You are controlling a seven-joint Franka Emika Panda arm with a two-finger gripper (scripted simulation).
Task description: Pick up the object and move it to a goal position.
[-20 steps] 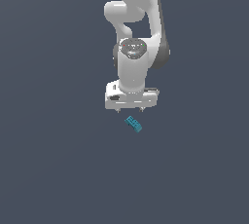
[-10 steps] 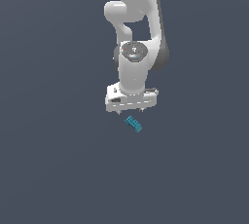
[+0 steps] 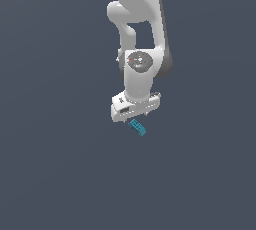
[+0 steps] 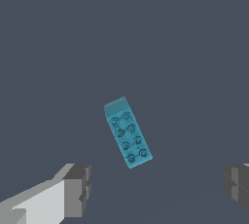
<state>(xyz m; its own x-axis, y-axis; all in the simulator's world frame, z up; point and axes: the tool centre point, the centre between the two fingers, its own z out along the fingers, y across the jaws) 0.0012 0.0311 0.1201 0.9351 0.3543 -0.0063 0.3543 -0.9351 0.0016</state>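
White arm [image 3: 137, 34] hung down from the top of the exterior view, wrist pointed at the floor. A round joint cap with a small red mark faced the camera, partway down the arm.

Gripper [image 3: 134, 117] sat low over the plain dark grey-blue ground [image 3: 55, 174]. In the exterior view its fingers were mostly hidden under the white hand body, only small dark tips showing at the lower edge.

The wrist view settled the pincer's state: it stood wide. One grey finger pad [image 4: 78, 189] on a white finger showed at one side of the picture, the other pad [image 4: 237, 186] at the far opposite side, with a broad stretch of bare ground between them. Nothing was held in that gap.

The object [image 4: 127, 131], a small teal-blue oblong block, lay on the ground. Its upper face carried two rows of round studs. It lay at a slant to the line between the two pads, clear of both, nearer the pad on the white finger.

In the exterior view the block [image 3: 137, 127] showed just below the gripper's lower edge, a little toward the exterior view's right, much smaller than the hand above it. Whether any tip touched it could not be told from that side; the wrist view showed it apart from both pads.
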